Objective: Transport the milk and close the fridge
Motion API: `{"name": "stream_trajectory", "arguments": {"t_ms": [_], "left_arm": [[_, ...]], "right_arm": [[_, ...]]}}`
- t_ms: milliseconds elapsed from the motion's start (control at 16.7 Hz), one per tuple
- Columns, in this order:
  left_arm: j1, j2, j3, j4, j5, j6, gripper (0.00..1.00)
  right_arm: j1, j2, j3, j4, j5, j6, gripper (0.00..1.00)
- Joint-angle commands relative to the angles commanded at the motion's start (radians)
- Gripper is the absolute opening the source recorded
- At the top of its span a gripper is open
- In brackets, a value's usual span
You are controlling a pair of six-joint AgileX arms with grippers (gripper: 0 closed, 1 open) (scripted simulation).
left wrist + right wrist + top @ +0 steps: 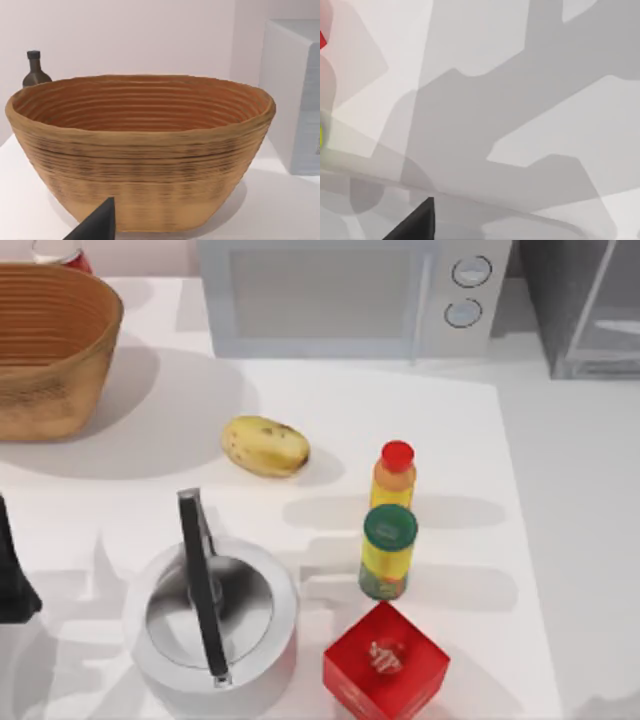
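The milk is out of view. The fridge (560, 300), a grey box with a pale door panel (610, 320) framed in light grey, stands at the table's far right corner. My left gripper (14, 575) is a dark shape at the table's left edge, in front of the woven basket (140, 150); its wrist view faces the basket's side, with a dark tip of it (97, 225) low in the picture. My right gripper (415, 222) hangs over the bare white surface crossed by grey shadows, apart from any object.
A white microwave (340, 295) stands at the back. On the table are a potato (265, 445), a yellow red-capped bottle (394, 478), a green-lidded can (388, 552), a red cube box (385, 665) and a steel kettle (212, 610). A dark bottle (35, 70) stands behind the basket.
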Motion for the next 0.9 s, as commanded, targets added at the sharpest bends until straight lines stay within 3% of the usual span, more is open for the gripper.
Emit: {"name": "stream_trajectory", "arguments": {"t_ms": [480, 720, 900], "left_arm": [[0.000, 0.000, 0.000, 0.000, 0.000, 0.000, 1.00], [0.000, 0.000, 0.000, 0.000, 0.000, 0.000, 1.00], [0.000, 0.000, 0.000, 0.000, 0.000, 0.000, 1.00]], "right_arm": [[-0.620, 0.698, 0.246, 0.068, -0.313, -0.746, 1.00], [-0.834, 0.889, 0.327, 0.142, -0.415, -0.963, 1.00], [-0.908, 0.955, 0.351, 0.177, -0.449, -1.030, 1.00]]}}
